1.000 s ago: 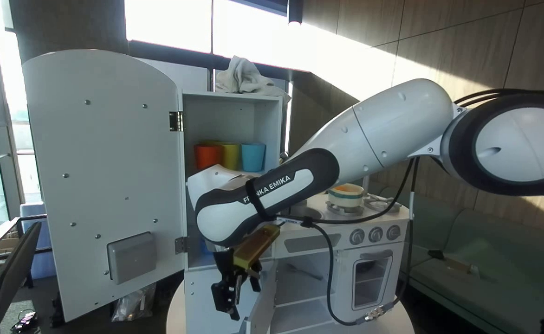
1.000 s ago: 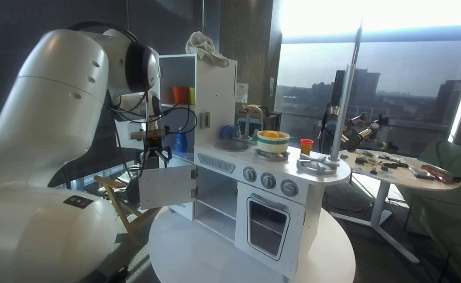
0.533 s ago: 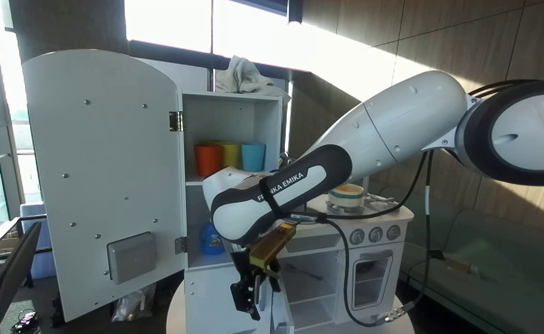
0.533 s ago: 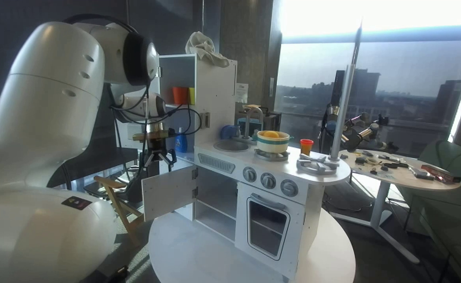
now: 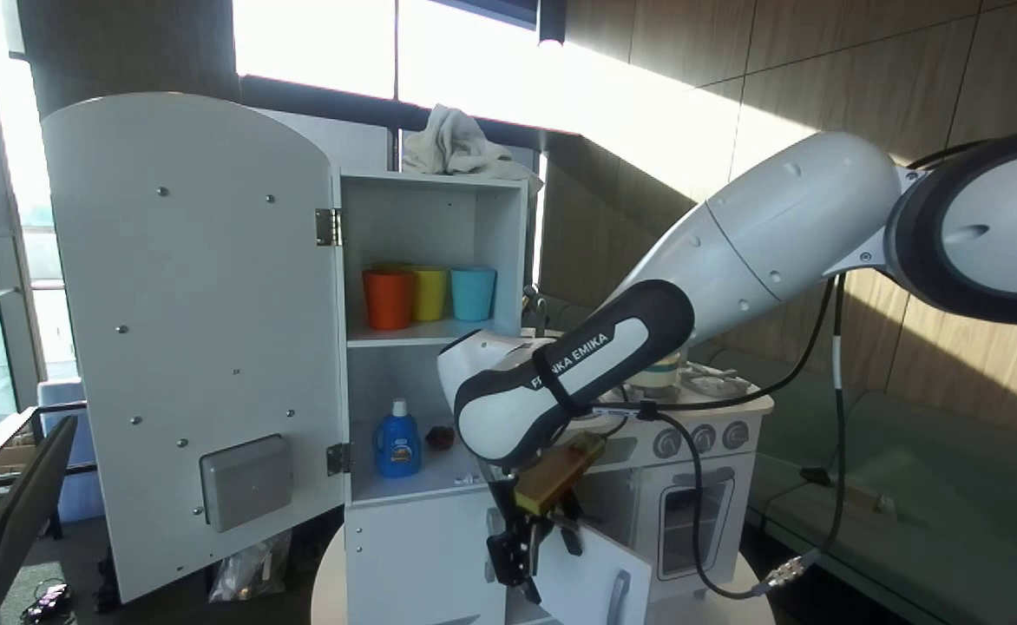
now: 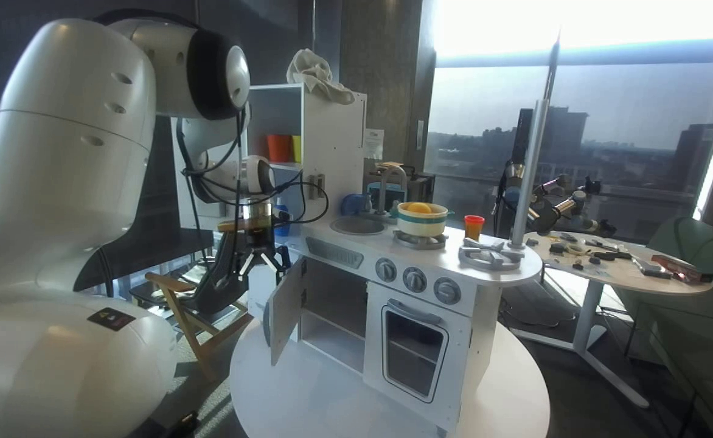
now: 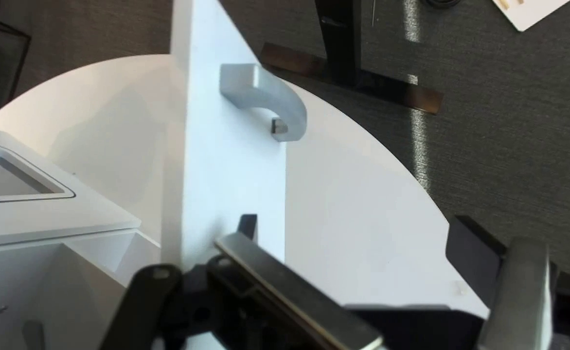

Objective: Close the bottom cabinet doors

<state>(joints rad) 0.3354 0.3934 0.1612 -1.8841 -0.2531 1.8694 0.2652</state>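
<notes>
Bottom cabinet doors (image 7: 236, 180) stand in two states: the lower door (image 5: 422, 560) beneath the tall compartment (image 5: 422, 217) looks flush, while the open door (image 6: 287, 309) under the sink (image 6: 358, 226) juts well out from the front, its handle (image 7: 265, 90) on the outer face. The gripper (image 7: 358, 240) is spread wide with nothing between its fingers, and it sits on that outer side; one fingertip (image 7: 247, 226) overlaps the face between handle and hinges (image 6: 303, 298) — whether it touches, I cannot tell. The step, as I judge it, is a sweeping push rather than a grasp. Pressing near the hinges costs leverage, so shift the contact toward the free edge, just short of the handle, without letting a finger hook into its loop. Push across toward the oven door (image 6: 417, 347), then curve inward, following the hinged arc instead of a straight line. Stay low enough that the fingers don't ride over the top edge, and mind the countertop (image 6: 387, 246) as the gripper nears it. Finish gently — a slow, flat press, since a hard shove may bounce the panel back.
</notes>
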